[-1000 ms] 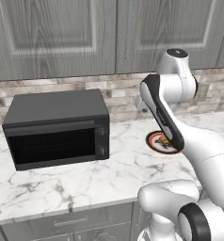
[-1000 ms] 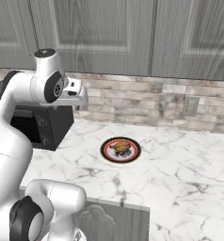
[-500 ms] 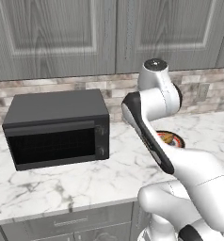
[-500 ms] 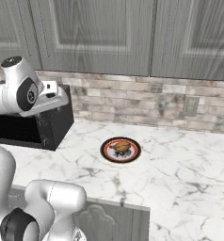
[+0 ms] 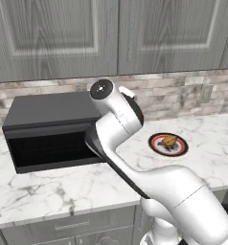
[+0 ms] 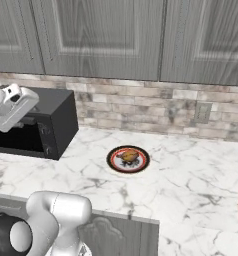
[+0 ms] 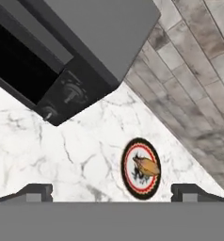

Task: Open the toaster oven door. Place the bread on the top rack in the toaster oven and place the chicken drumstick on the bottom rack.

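The toaster oven [image 5: 53,131] sits at the left of the left base view, its door [image 5: 51,148] closed. The door looks like a stiff hinged panel with fragile glass, probably best taken along its top edge. The plate [image 6: 128,159] holding the food lies mid-frame on the marble tabletop [image 6: 191,185], well apart from the oven. The end effector [image 7: 111,190] hangs above with its fingers apart, holding nothing.

This is a home kitchen. A white marble counter with grey veins [image 6: 191,180] runs below grey wooden wall cabinets [image 6: 106,35]. Behind it is a backsplash of brown-grey stone tiles [image 6: 156,107], and a boxy matte black toaster oven [image 5: 49,131] stands on the counter.
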Available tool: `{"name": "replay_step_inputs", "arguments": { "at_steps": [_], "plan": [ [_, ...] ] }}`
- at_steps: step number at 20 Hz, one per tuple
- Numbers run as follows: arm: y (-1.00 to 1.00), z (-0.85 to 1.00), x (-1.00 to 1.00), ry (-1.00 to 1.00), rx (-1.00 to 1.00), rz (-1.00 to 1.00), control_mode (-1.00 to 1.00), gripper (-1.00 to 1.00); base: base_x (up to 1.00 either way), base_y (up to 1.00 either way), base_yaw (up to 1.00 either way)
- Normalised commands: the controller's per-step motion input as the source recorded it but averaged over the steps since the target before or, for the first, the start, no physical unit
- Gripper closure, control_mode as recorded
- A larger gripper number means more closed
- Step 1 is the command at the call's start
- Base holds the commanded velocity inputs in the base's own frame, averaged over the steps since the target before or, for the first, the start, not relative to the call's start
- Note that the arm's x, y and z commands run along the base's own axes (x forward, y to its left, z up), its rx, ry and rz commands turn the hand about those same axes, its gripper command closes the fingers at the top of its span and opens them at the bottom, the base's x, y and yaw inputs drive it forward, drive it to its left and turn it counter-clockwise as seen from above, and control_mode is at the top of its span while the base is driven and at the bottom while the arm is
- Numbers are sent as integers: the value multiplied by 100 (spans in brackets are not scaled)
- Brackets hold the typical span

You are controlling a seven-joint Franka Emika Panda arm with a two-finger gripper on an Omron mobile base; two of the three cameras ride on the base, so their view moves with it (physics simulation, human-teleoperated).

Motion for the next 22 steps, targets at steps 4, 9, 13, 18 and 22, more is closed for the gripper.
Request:
{"name": "replay_step_inputs", "arguments": {
  "at_steps": [4, 9, 13, 18, 22],
  "plan": [
    [57, -8, 2, -26, -15, 23, -100, -100, 0, 0, 0],
    [52, -17, 4, -17, -7, 23, -100, -100, 0, 0, 0],
    [59, -22, 10, -15, -14, 19, -100, -100, 0, 0, 0],
    [64, -14, 26, -4, -20, 3, -100, -100, 0, 0, 0],
    [64, -13, 28, 0, -28, 0, -100, -100, 0, 0, 0]
  ]
}}
